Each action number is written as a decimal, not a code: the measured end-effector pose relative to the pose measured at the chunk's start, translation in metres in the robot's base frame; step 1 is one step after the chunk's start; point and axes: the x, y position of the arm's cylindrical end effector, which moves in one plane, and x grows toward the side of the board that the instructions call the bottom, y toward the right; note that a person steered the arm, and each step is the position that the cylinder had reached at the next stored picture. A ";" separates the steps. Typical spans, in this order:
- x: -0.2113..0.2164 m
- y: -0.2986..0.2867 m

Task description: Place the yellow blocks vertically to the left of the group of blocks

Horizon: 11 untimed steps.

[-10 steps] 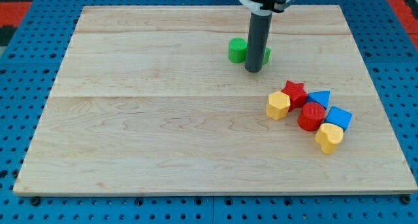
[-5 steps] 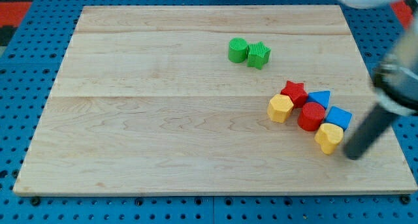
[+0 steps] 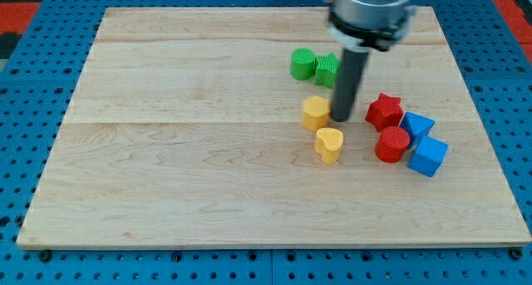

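My tip (image 3: 342, 117): no pincer to open or shut – a bare rod, touching the upper yellow block's (image 3: 315, 112) right side.
Yellow heart (image 3: 329, 144): just below it, stacked vertically.
Red star (image 3: 384, 110): group's left edge – yellows lie left of it, as asked.

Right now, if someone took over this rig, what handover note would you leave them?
My tip is on the board just right of the yellow hexagonal block, below the green blocks.
Yellow heart-shaped block lies just below and slightly right of the hexagonal one; they sit roughly one above the other, close together.
Red star, red cylinder and two blue blocks cluster to the view's right.
Done: both yellows stand left of the cluster.
Left: perhaps straighten the column.
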 end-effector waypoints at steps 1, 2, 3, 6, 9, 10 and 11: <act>-0.001 -0.077; 0.001 -0.008; 0.011 0.094; 0.061 0.017; 0.076 -0.048; 0.046 -0.079; 0.028 -0.088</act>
